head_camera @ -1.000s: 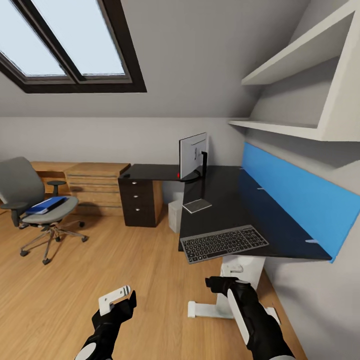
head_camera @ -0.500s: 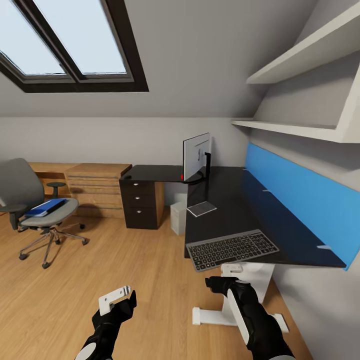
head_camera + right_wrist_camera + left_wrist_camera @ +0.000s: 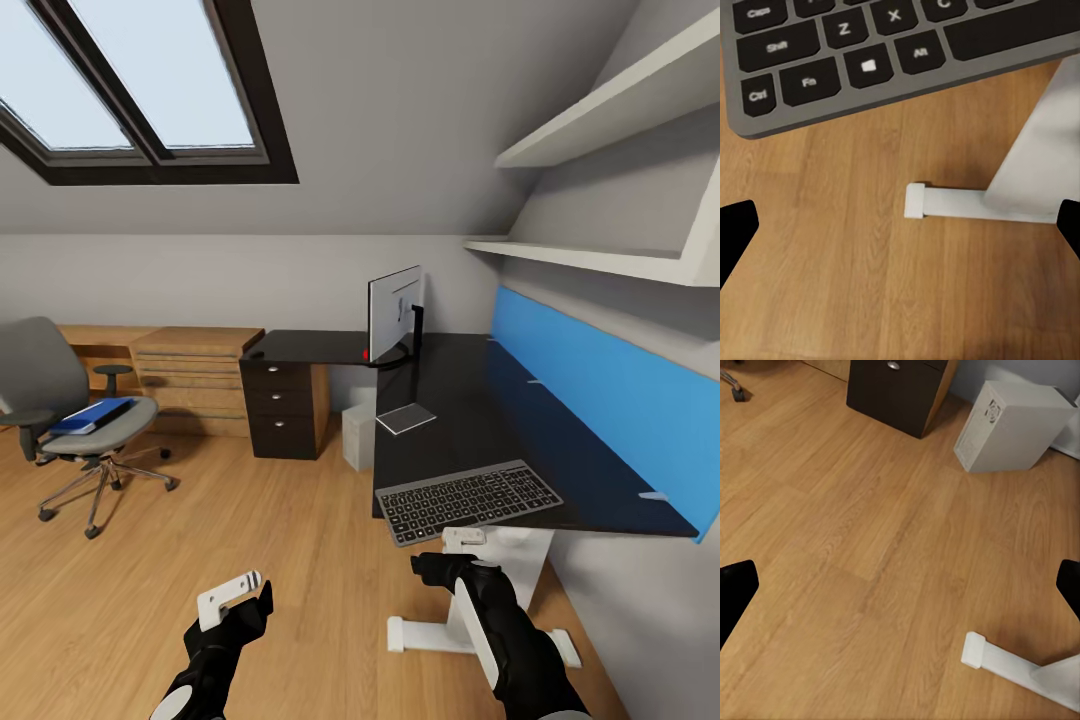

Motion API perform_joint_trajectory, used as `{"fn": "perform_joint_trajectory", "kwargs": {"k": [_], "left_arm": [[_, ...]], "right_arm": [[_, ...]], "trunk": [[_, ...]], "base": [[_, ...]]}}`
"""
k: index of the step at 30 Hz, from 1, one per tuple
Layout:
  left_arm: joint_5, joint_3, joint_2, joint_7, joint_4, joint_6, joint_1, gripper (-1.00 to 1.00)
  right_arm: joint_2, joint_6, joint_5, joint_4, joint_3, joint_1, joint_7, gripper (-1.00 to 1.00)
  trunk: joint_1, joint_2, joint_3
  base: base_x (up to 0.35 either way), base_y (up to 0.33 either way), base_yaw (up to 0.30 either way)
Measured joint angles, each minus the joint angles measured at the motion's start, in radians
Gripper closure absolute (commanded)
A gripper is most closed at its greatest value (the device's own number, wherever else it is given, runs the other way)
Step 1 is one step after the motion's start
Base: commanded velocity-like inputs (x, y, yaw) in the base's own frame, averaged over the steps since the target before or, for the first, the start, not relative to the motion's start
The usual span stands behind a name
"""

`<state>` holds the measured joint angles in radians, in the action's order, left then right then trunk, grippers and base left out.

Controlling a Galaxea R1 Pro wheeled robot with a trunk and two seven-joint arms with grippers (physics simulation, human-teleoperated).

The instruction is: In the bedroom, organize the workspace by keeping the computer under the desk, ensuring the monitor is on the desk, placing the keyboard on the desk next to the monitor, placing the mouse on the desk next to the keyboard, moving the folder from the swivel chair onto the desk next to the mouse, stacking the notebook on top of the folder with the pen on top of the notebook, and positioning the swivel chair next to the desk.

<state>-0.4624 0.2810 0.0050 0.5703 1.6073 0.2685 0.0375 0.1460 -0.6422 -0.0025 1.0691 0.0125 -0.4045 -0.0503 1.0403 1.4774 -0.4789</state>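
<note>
2 grippers, both spread wide and empty: my left gripper (image 3: pixel 240 592) over bare floor (image 3: pixel 250 520), my right gripper (image 3: pixel 432 568) just below the desk (image 3: pixel 450 420) edge where the keyboard (image 3: pixel 468 499) overhangs. Arms reach forward, low. Folder (image 3: pixel 92 414) lies on the swivel chair (image 3: pixel 60 400); computer (image 3: pixel 1009 424) under desk; monitor (image 3: pixel 394 313) on top.

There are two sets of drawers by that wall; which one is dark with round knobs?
The dark drawer unit under the desk corner, next to the light oak drawers with long bar handles.
</note>
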Motion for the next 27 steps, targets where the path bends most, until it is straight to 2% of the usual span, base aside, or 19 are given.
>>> {"fn": "perform_joint_trajectory", "kwargs": {"k": [12,19,27], "left_arm": [[0.0,0.001,-0.001,0.0,0.0,0.001,0.0,-1.0],[0.0,0.001,-0.001,0.0,0.0,0.001,0.0,-1.0],[0.0,0.001,0.0,0.0,0.0,0.001,0.0,-1.0]], "right_arm": [[0.0,-0.001,0.0,-0.008,0.0,0.0,-0.001,-1.0],[-0.001,-0.001,0.0,-0.095,-0.001,-0.006,-0.001,-1.0],[-0.002,0.0,0.0,-0.122,-0.001,-0.008,-0.001,-1.0]], "trunk": [[0.0,0.0,0.0],[0.0,0.0,0.0],[0.0,0.0,0.0]], "base": [[0.0,0.0,0.0],[0.0,0.0,0.0],[0.023,0.0,0.0]]}}
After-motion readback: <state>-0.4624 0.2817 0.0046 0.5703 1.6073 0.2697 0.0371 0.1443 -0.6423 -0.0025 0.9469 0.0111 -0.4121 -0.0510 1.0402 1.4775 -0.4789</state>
